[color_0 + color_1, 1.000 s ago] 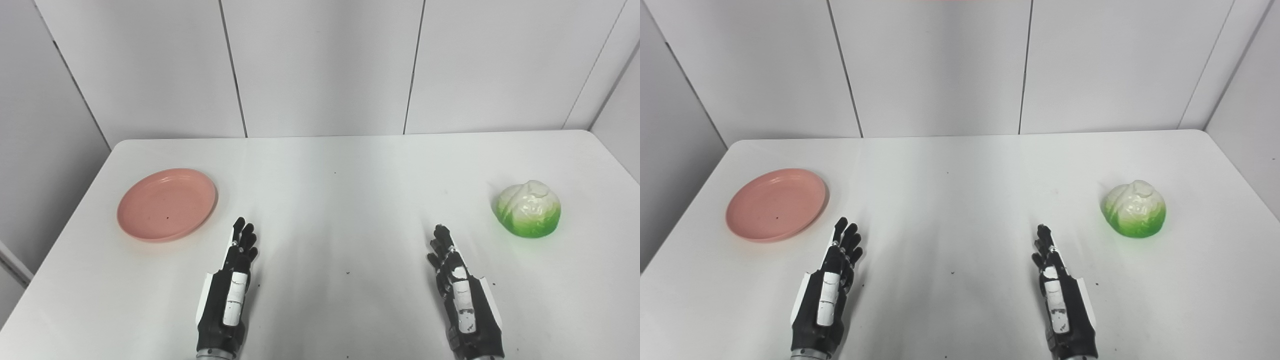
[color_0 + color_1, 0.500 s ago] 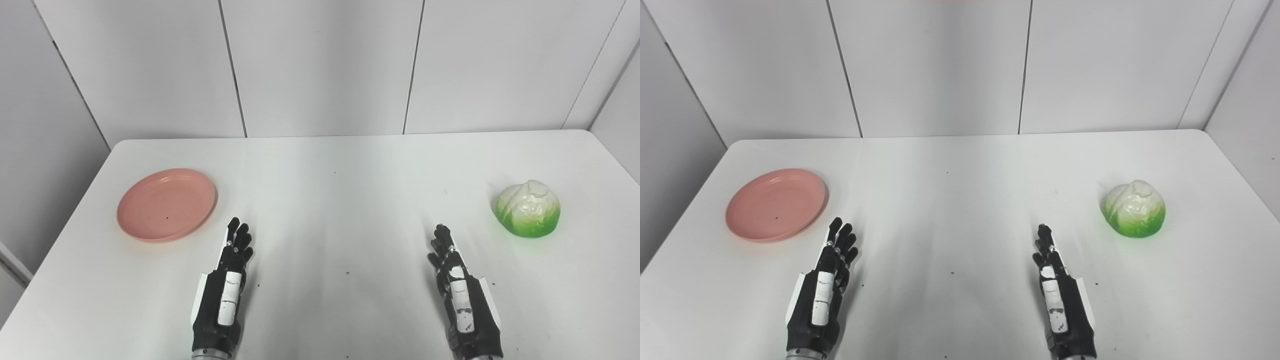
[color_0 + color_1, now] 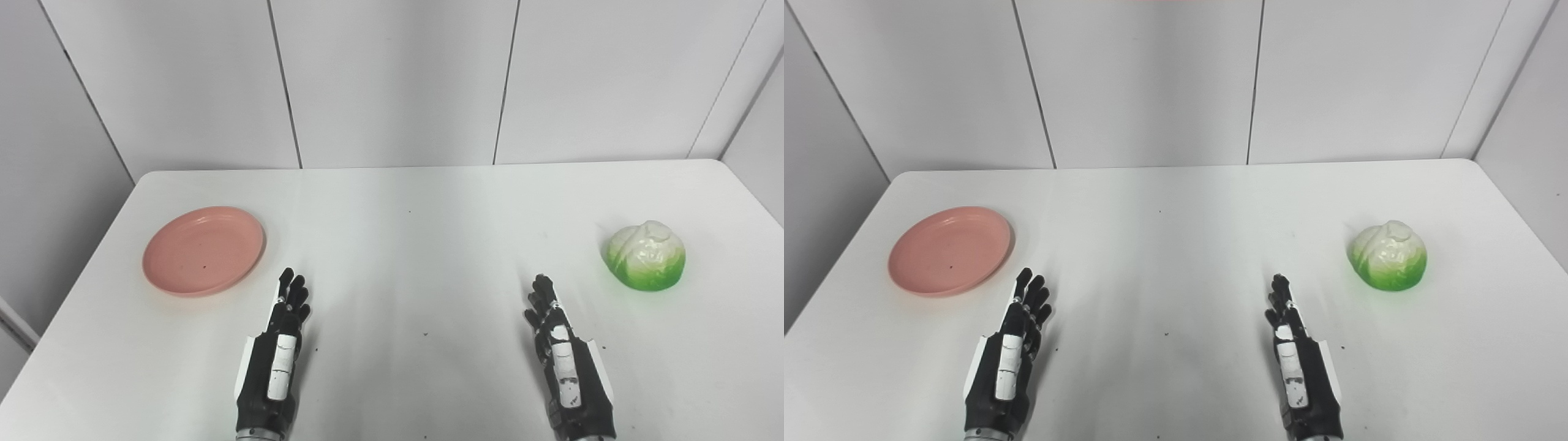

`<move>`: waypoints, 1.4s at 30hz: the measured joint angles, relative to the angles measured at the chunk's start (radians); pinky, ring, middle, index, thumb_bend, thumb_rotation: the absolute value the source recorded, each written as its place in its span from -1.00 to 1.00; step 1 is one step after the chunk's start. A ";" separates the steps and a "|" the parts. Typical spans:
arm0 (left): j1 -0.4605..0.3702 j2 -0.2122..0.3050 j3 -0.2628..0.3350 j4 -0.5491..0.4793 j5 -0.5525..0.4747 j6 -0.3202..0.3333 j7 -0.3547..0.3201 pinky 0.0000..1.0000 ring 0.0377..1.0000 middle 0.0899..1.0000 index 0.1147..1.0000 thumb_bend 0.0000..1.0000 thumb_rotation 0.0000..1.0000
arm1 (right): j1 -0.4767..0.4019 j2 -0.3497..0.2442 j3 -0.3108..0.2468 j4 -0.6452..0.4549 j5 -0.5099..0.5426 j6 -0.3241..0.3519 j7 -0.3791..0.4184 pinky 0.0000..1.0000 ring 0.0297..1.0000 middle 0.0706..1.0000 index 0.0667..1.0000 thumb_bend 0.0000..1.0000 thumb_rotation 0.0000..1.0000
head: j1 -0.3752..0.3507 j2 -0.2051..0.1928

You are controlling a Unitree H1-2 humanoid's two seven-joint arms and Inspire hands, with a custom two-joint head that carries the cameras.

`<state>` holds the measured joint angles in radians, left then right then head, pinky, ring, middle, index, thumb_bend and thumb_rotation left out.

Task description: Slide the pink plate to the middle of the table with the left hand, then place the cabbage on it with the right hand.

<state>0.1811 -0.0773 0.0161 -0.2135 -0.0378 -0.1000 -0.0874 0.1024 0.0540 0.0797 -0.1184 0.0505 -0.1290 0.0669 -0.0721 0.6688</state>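
Pink plate and cabbage apart, both hands empty

Pink plate [image 3: 204, 251] sat at my table's [image 3: 404, 202] nine o'clock, cabbage [image 3: 645, 255] at three. I saw my left hand [image 3: 275, 358] and right hand [image 3: 563, 361] at six, fingers extended, holding nothing.

A white tabletop [image 3: 404, 245] with rounded far corners fills the lower view, flecked with a few small dark specks. Behind it stands a wall of pale grey panels [image 3: 392, 79] split by thin dark vertical seams. Lighting is soft and even, possibly from overhead.
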 measured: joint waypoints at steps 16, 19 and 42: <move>0.000 0.000 0.000 0.002 0.000 -0.001 0.000 1.00 1.00 1.00 1.00 0.78 0.88 | 0.000 0.000 0.000 0.009 0.010 -0.024 -0.001 1.00 1.00 1.00 0.92 0.76 0.99 | 0.002 0.000; 0.000 0.000 0.000 0.002 0.000 -0.001 0.000 1.00 1.00 1.00 1.00 0.79 0.88 | 0.000 0.000 0.000 0.009 0.013 -0.024 0.000 1.00 1.00 1.00 0.92 0.75 0.99 | 0.002 0.000; -0.001 -0.010 -0.042 0.101 0.039 -0.116 0.027 1.00 1.00 1.00 1.00 0.79 0.81 | -0.003 -0.011 -0.017 0.074 0.054 -0.114 0.051 1.00 1.00 1.00 0.96 0.79 1.00 | 0.161 -0.149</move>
<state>0.1801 -0.0876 -0.0264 -0.1120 0.0012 -0.2159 -0.0599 0.0998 0.0435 0.0623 -0.0445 0.1044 -0.2432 0.1182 0.0888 0.5202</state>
